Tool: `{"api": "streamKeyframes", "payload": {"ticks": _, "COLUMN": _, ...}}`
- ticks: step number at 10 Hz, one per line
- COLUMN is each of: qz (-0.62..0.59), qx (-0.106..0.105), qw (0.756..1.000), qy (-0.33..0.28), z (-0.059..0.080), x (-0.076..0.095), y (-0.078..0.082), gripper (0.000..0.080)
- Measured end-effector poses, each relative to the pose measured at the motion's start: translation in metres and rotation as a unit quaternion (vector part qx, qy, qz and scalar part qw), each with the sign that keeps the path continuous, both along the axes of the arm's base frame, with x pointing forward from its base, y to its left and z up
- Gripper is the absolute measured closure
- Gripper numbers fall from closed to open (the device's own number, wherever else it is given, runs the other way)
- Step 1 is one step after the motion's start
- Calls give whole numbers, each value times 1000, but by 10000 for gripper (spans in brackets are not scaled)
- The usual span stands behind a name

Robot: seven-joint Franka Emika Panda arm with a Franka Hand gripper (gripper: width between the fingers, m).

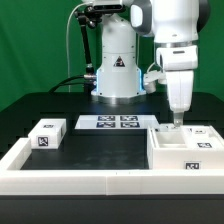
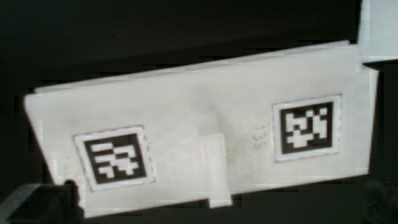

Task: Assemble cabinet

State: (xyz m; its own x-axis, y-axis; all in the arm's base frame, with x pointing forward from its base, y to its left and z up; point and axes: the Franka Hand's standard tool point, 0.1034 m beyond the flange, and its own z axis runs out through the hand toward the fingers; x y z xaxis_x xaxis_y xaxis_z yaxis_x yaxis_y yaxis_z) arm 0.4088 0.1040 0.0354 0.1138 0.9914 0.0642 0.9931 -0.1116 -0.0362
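Note:
The cabinet's large white box [image 1: 180,152] lies at the exterior view's right, inside the frame, with tagged white pieces [image 1: 205,133] at its far side. A smaller white block [image 1: 47,135] with marker tags lies at the left. My gripper [image 1: 177,120] hangs straight down just above the box's far edge, holding nothing. In the wrist view a white panel [image 2: 196,110] with two marker tags and a short raised rib [image 2: 214,165] fills the picture. One dark finger [image 2: 32,205] shows at the corner, set wide, so my gripper [image 2: 199,215] is open.
The marker board [image 1: 108,123] lies at the table's middle, in front of the robot base [image 1: 117,70]. A long low white border frame [image 1: 100,180] runs along the front and up the left side. The table is black.

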Motion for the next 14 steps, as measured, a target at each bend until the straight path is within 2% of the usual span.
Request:
{"api": "streamKeyframes", "payload": {"ticks": 4, "qz": -7, "qx": 6, "qw": 1000, "qy": 16, "z": -18, "x": -4, "y": -1, "gripper": 3}}
{"api": "streamKeyframes", "payload": {"ticks": 7, "qz": -9, "qx": 8, "qw": 1000, "qy": 21, "z": -23, "x": -7, "y": 0, "gripper": 3}}
{"api": "streamKeyframes", "payload": {"ticks": 8, "qz": -8, "qx": 8, "qw": 1000, "qy": 22, "z": -23, "x": -7, "y": 1, "gripper": 110}}
{"api": "streamKeyframes", "payload": {"ticks": 9, "qz": -8, "qx": 8, "qw": 1000, "qy": 22, "z": -24, "x": -8, "y": 1, "gripper": 110}}
{"api": "streamKeyframes", "payload": {"ticks": 10, "qz": -9, "qx": 8, "qw": 1000, "qy": 23, "z": -25, "x": -8, "y": 0, "gripper": 277}}
{"api": "streamKeyframes", "payload": {"ticks": 11, "qz": -9, "qx": 8, "qw": 1000, "qy": 24, "z": -25, "x": -9, "y": 0, "gripper": 277}}
{"api": "streamKeyframes", "payload": {"ticks": 12, "qz": -10, "qx": 9, "qw": 1000, "qy": 25, "z": -26, "x": -9, "y": 0, "gripper": 490}}
{"api": "streamKeyframes", "payload": {"ticks": 13, "qz": -10, "qx": 9, "qw": 1000, "qy": 25, "z": -26, "x": -9, "y": 0, "gripper": 636}}
{"api": "streamKeyframes", "payload": {"ticks": 14, "qz": -10, "qx": 9, "qw": 1000, "qy": 22, "z": -25, "x": -8, "y": 0, "gripper": 727}}
